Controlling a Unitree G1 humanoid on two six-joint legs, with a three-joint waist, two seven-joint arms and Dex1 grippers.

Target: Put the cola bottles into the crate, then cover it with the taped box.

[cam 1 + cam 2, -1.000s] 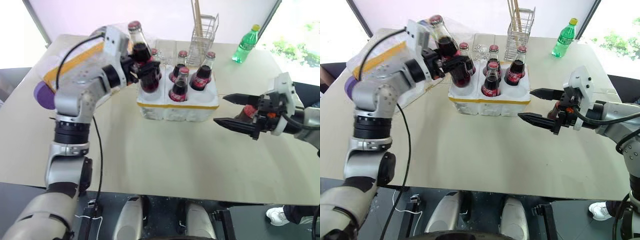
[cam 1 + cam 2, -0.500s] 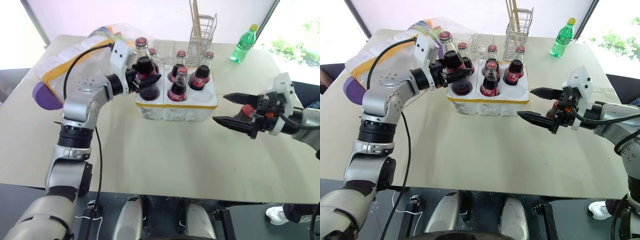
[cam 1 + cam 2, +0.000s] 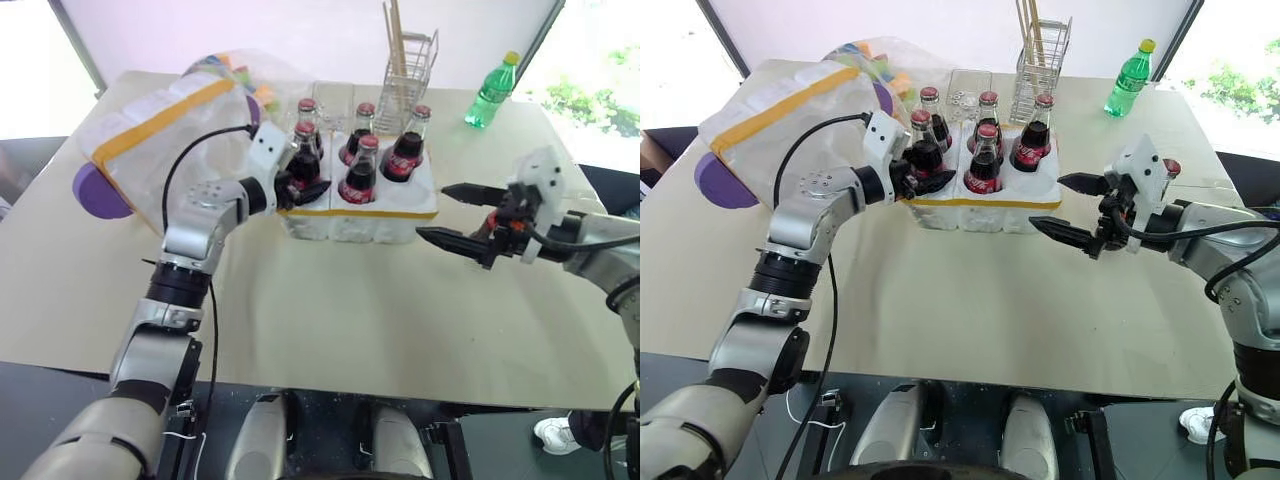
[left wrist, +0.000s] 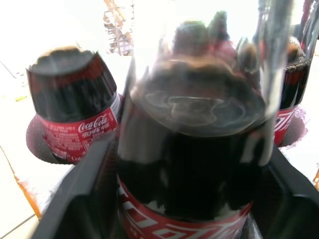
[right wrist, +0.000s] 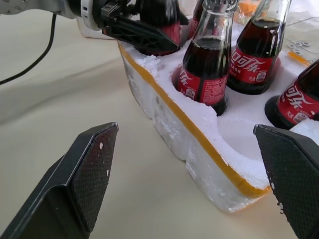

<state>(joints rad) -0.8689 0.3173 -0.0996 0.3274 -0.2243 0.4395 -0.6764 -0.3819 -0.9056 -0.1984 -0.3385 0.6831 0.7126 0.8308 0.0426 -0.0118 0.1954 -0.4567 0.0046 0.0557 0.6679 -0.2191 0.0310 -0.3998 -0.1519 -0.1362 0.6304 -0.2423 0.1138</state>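
Left eye view: the crate (image 3: 360,213) stands on the table (image 3: 330,320) with five cola bottles (image 3: 365,165) upright in its wells. The left hand (image 3: 308,184) reaches level to the crate's front-left corner, around the bottle standing in that corner well (the pictures do not settle whether it grips the bottle or has let go). The right hand (image 3: 432,212) hovers just off the crate's right end, pointing at it, its two black fingers spread wide apart and holding nothing. The taped box (image 3: 160,130) lies tilted just to the left of the crate, behind the left arm. A wire rack (image 3: 405,70) stands just behind the crate, and a green bottle (image 3: 492,90) well behind it to the right.

Right eye view: a red cap (image 3: 1171,167) shows right of the crate, just behind the right hand.

Left wrist view: the corner bottle's dark body sits upright in its well, with a neighbouring bottle (image 4: 75,117) in the next well of the crate.

Right wrist view: the crate's yellow band faces the spread fingers, clear of them, and the left hand is at the bottle in the crate's far corner.
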